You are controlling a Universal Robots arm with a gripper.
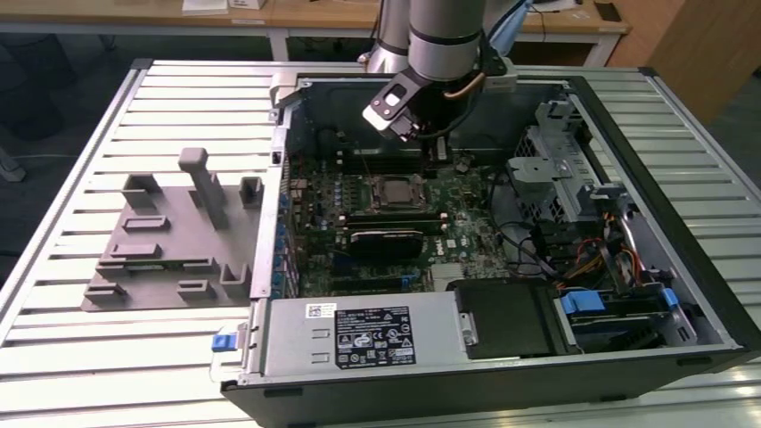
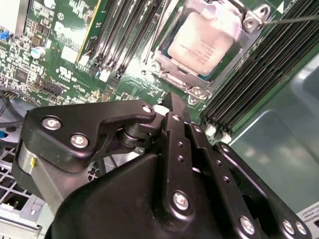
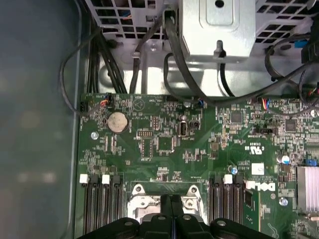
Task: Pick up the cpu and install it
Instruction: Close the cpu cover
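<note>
The cpu is a pale silver square lying in the metal socket frame at the middle of the green motherboard, inside the open computer case. In the second wrist view the cpu lies flat in the frame, just beyond the fingertips. My gripper hangs above the board, a little behind the socket, pointing down. In the first wrist view my gripper has its two black fingers pressed together with nothing between them, over the socket frame.
A grey plastic holder plate with upright blocks lies on the slatted table at the exterior view's left. Inside the case are a black rectangular module, the power supply, a drive cage, cables and memory slots.
</note>
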